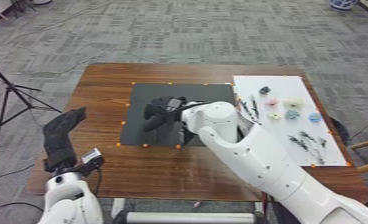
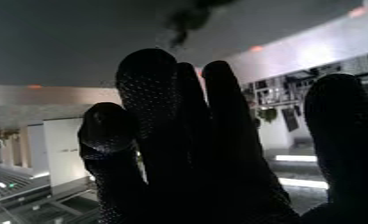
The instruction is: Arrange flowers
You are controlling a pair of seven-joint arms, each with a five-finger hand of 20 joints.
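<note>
The black-gloved right hand (image 1: 161,112), partly open, is above the square black mat (image 1: 152,91), probably for placing. Next maybe needs gently pinching the round pale-blue flower (image 1: 315,118), three o'clock.

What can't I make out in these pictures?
Head view: the part of the dark mat under the right robot hand, covered by that hand.
Head view: the patterned pot's top, cut off by the edge.
Right wrist view: what the dark shape is; too blurred.

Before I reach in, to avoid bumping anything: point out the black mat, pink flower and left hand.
Black mat (image 1: 216,91): head view, bare far-right part.
Pink flower (image 1: 272,102): head view, its middle.
Left hand (image 1: 59,140): head view, gloved middle.
</note>
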